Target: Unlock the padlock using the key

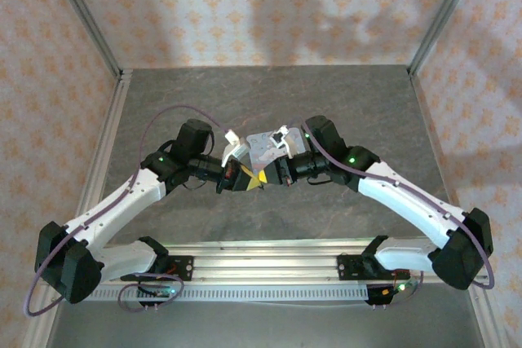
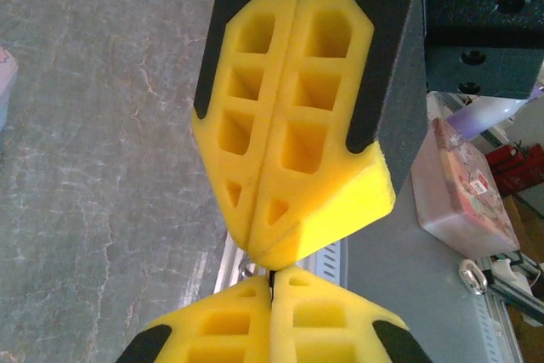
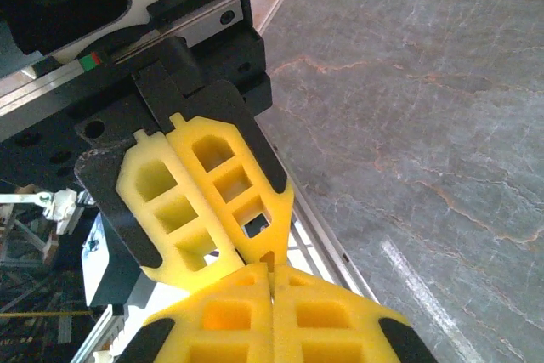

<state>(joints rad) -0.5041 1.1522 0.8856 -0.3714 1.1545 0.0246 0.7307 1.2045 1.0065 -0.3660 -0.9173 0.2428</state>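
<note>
my left claw [image 2: 272, 288] pressed together | my right claw [image 2: 260, 248] likewise together, butting my left tips | padlock [image 2: 271, 276], I think, is the dark sliver where they meet | risk: crooked shoving squeezes it out, dropping it onto the table [image 2: 102, 125] below

Marbled table [image 1: 269, 95], perhaps a tin [image 2: 463, 189]

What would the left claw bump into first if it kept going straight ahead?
The left claw would meet the right claw first: both are shut and face each other tip to tip, seemingly touching, though depth is hard to judge.
</note>
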